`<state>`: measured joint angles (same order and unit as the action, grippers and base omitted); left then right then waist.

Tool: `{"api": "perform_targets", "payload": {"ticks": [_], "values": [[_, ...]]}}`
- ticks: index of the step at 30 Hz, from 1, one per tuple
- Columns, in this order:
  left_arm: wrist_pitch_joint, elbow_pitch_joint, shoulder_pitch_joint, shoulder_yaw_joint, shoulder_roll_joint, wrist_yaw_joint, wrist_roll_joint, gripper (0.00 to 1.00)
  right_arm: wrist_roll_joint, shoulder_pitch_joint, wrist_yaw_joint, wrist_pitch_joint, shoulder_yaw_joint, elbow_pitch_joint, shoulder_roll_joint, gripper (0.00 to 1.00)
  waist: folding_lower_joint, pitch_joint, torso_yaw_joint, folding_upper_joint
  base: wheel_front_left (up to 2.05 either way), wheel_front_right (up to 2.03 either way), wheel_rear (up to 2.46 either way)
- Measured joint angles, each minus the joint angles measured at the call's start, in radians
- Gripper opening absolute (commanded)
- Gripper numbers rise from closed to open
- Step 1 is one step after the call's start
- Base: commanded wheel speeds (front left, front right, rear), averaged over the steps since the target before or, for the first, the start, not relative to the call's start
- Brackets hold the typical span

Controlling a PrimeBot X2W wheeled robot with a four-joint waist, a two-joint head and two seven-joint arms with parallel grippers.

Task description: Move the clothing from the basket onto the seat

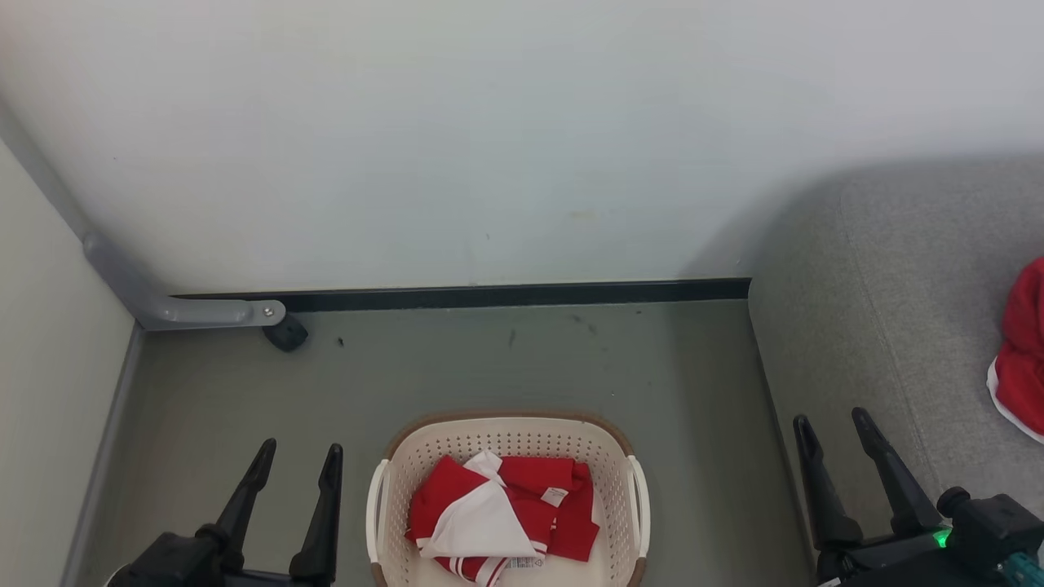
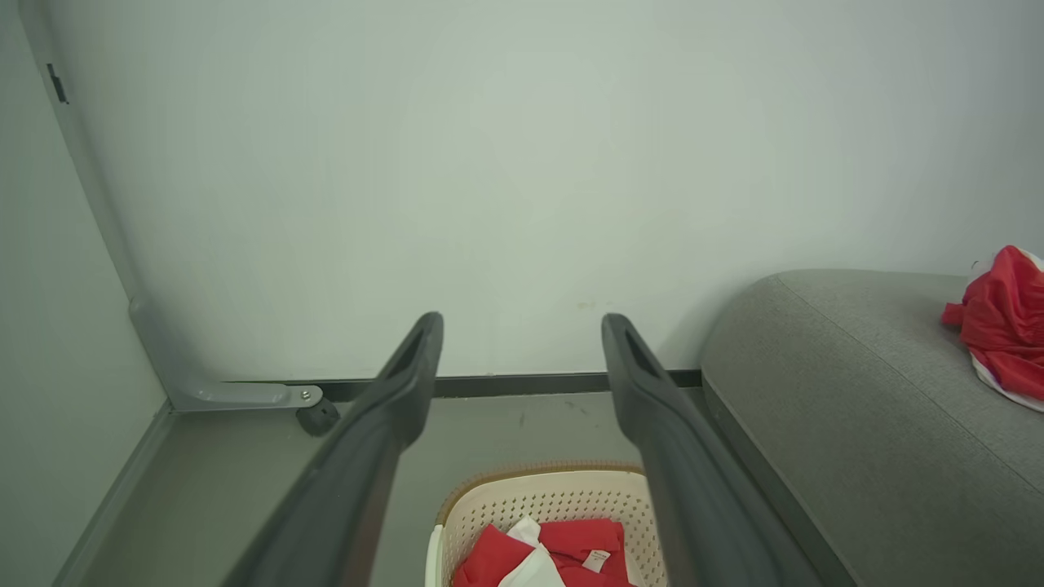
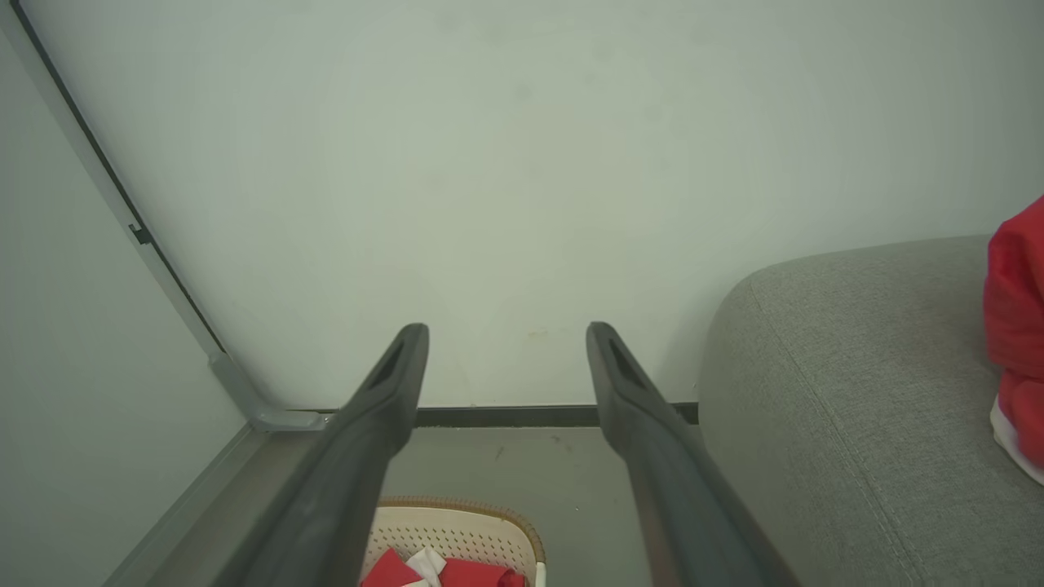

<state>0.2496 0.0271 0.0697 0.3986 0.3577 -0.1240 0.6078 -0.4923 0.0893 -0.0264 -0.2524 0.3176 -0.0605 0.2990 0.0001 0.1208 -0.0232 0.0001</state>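
The cream basket (image 1: 507,434) with a brown rim stands on the floor at the bottom middle of the head view. Inside lies red and white clothing (image 1: 497,515) with a small white tag. Another red garment (image 1: 1021,350) rests on the grey seat (image 1: 897,326) at the right edge. My left gripper (image 1: 299,450) stands open to the left of the basket, holding nothing. My right gripper (image 1: 833,421) stands open to the right of the basket, by the seat's front edge, also holding nothing. The left wrist view shows the basket (image 2: 555,497) below the open fingers (image 2: 408,383).
A pale wall with a dark baseboard (image 1: 506,295) closes off the back. A grey metal bracket (image 1: 188,310) and a black caster (image 1: 285,334) sit in the left corner. Grey-green floor (image 1: 506,367) lies between the basket and the wall.
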Motion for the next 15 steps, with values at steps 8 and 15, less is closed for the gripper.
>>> {"api": "perform_targets", "payload": {"ticks": [8, 15], "values": [[-0.012, 0.003, 0.057, 0.008, 0.012, 0.012, -0.009, 1.0, 0.006, 0.0, 0.0, 0.0, -0.007, 0.013, -0.028, 1.0, 0.0, 0.072, -0.023, 0.0, 0.0, 0.0, 0.0], [-0.039, 0.006, 0.121, 0.023, 0.022, 0.038, -0.018, 1.0, 0.021, 0.004, 0.0, 0.0, -0.018, 0.03, -0.049, 1.0, 0.0, 0.15, -0.055, 0.0, 0.0, 0.0, 0.0]]}}
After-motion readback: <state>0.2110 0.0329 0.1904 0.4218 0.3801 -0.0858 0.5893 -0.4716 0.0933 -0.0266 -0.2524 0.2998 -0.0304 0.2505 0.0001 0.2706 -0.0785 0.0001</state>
